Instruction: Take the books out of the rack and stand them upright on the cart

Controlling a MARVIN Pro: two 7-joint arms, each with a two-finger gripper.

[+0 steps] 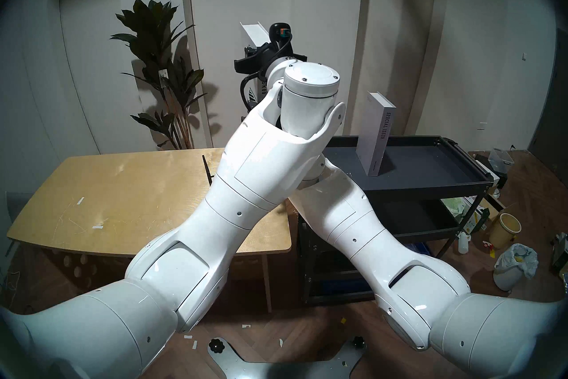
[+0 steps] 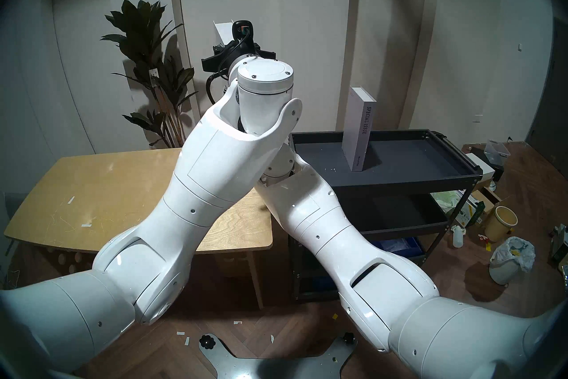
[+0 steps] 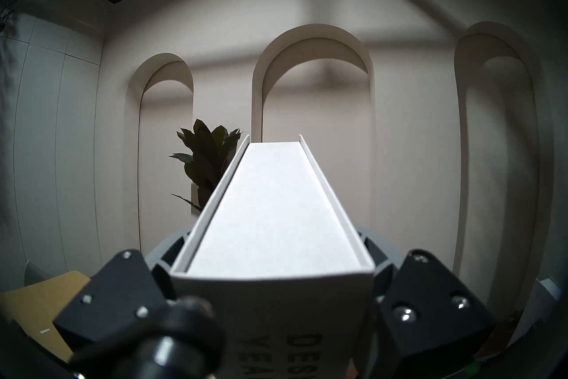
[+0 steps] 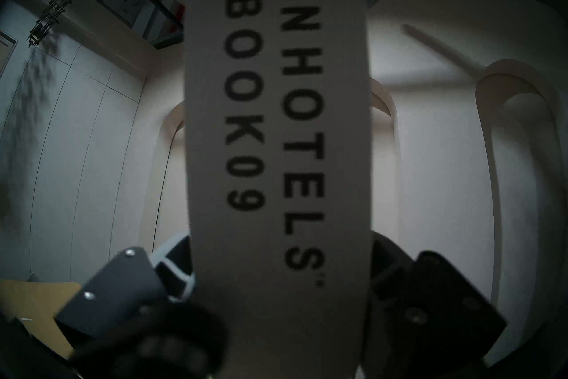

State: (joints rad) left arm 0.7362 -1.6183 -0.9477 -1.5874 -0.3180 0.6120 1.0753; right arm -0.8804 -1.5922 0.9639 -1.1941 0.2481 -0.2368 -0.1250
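Arched wall niches back the black cart, where the SPECIAL ISSUE book stands upright. Left of that book, raised for transfer, the left gripper clamps the DESIGN HOTELS yearbook near its top. The right gripper grips its spine lower down, steadying it.

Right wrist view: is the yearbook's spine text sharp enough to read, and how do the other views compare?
Right wrist: dim, yearbook spine lettering soft but legible. Left wrist: its page edge sharp, the dark fingers blurred. Head views: well lit, fisheye-bent with dark rims; "SPECIAL ISSUE" book crisp, casting a shadow on the cart.
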